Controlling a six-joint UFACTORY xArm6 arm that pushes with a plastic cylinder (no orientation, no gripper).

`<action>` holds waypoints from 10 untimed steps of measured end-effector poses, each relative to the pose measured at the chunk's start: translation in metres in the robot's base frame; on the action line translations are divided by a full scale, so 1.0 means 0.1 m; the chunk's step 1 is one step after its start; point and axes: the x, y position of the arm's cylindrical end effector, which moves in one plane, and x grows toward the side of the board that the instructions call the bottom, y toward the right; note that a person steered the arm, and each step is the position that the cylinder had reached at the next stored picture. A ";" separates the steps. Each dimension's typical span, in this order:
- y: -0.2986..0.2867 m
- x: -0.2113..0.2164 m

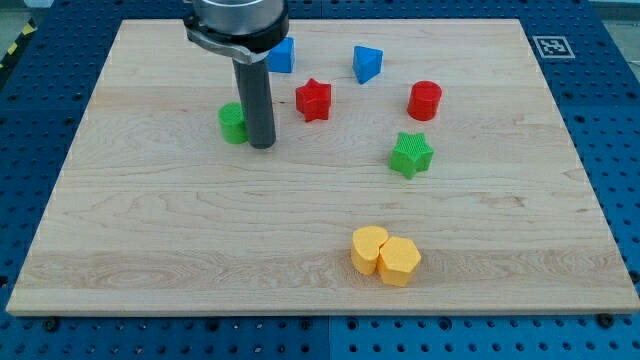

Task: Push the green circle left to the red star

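The green circle (232, 123) sits on the wooden board at the view's upper left, partly hidden by my rod. The red star (313, 99) lies to its right, a little higher in the view. My tip (262, 145) rests on the board right beside the green circle's right side, between it and the red star, seemingly touching the circle.
A blue block (283, 55) is partly hidden behind the rod. A blue block (367, 63), a red cylinder (425, 100) and a green star (411, 154) lie to the right. Two yellow blocks (386, 254) sit together near the view's bottom.
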 end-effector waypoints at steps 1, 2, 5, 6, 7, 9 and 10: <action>-0.40 0.00; -0.83 0.00; -0.72 0.00; -0.63 0.00; -0.58 0.00; -0.43 -0.04; -0.42 -0.09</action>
